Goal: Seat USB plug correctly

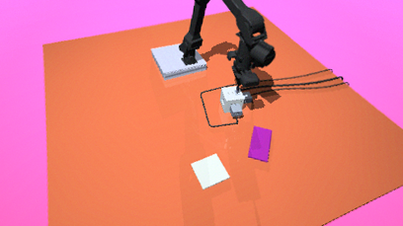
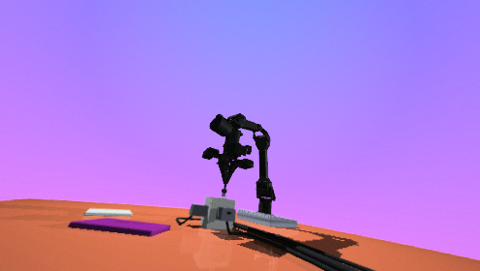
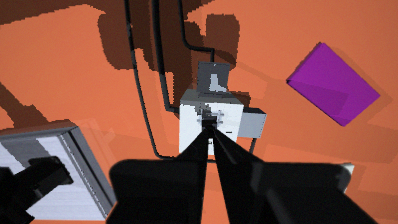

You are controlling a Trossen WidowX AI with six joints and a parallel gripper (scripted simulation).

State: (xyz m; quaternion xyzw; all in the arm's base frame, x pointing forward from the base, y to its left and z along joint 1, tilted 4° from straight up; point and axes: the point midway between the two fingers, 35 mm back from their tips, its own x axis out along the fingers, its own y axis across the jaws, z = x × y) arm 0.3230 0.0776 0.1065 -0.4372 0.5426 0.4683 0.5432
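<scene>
USB plug (image 2: 224,192) (image 3: 210,121) in the pincer's (image 1: 237,89) (image 2: 225,188) (image 3: 210,131) clamp stood atop the near-centre power cube (image 1: 231,100) (image 2: 219,213) (image 3: 231,137), gripped presumably for pulling out and turning round.

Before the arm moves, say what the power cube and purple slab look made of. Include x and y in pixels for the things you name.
The power cube (image 1: 227,97) (image 2: 212,206) (image 3: 187,130): probably matte plastic, being evenly pale with crisp edges. The purple slab (image 1: 259,144) (image 2: 119,226) (image 3: 332,84): perhaps painted or plastic, flat-coloured without grain.
</scene>
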